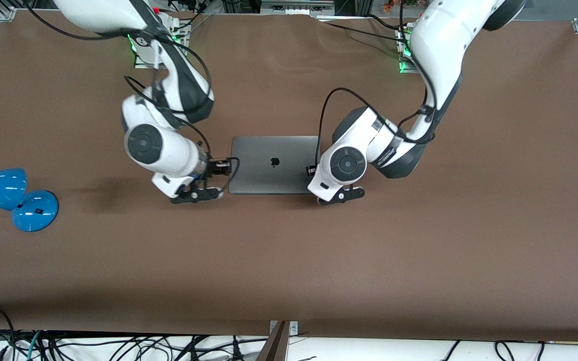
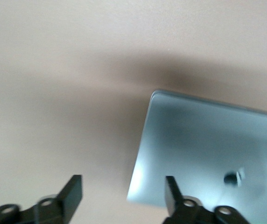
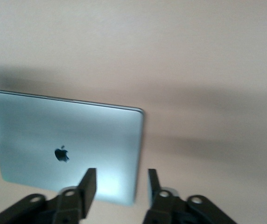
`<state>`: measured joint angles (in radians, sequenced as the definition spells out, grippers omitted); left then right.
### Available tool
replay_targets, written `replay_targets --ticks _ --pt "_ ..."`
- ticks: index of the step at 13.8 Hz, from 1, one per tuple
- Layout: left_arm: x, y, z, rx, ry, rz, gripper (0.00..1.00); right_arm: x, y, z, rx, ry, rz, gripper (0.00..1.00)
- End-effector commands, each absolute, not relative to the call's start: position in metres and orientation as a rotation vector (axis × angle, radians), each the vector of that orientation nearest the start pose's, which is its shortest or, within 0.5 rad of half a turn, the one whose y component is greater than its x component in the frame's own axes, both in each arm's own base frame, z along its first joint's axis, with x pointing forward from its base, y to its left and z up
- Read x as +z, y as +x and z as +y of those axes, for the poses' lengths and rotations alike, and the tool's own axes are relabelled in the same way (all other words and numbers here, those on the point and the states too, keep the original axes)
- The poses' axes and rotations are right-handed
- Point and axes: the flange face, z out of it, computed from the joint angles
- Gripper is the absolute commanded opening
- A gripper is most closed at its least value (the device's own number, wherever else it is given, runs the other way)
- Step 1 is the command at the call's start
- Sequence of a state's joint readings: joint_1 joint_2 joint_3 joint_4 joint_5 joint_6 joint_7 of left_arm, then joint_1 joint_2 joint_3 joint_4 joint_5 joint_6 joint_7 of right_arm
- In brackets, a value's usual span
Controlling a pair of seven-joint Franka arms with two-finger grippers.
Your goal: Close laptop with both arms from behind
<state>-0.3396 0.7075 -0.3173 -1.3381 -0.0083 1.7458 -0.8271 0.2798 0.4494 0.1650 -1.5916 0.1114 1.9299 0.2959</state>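
The space-grey laptop (image 1: pixel 274 164) lies shut and flat in the middle of the table, lid up with its dark apple logo showing. My right gripper (image 1: pixel 196 194) is open and empty, over the laptop's corner farthest from the front camera at the right arm's end. In the right wrist view (image 3: pixel 121 179) that corner of the laptop (image 3: pixel 68 135) sits between the fingers. My left gripper (image 1: pixel 341 195) is open and empty over the matching corner at the left arm's end. The left wrist view (image 2: pixel 122 186) shows the laptop (image 2: pixel 208 144) corner between its fingers too.
A blue desk lamp (image 1: pixel 13 198) lies on the brown table (image 1: pixel 419 250) at the right arm's end. Black cables run along the table edge nearest the front camera.
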Motion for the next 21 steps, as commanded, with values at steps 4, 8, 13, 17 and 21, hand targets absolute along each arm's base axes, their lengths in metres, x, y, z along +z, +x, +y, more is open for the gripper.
replay_targets --ticks 4,8,13,17,21 --pt "0.444 0.567 -0.322 0.455 -3.051 -0.197 1.0 0.497 0.595 0.191 0.166 -3.175 -0.084 1.0" --pt "0.504 0.567 -0.272 0.385 -3.063 -0.184 1.0 0.546 0.582 0.16 0.138 -3.185 -0.042 1.0" --pt "0.557 0.577 -0.184 0.314 -3.092 -0.167 1.0 0.587 0.566 0.092 0.15 -3.184 -0.032 1.0" --pt "0.59 0.57 -0.131 0.253 -3.075 -0.14 1.0 0.597 0.559 0.054 0.19 -3.182 0.019 1.0" --pt "0.606 0.565 -0.095 0.214 -3.084 -0.087 1.0 0.612 0.545 0.022 0.216 -3.178 -0.006 1.0"
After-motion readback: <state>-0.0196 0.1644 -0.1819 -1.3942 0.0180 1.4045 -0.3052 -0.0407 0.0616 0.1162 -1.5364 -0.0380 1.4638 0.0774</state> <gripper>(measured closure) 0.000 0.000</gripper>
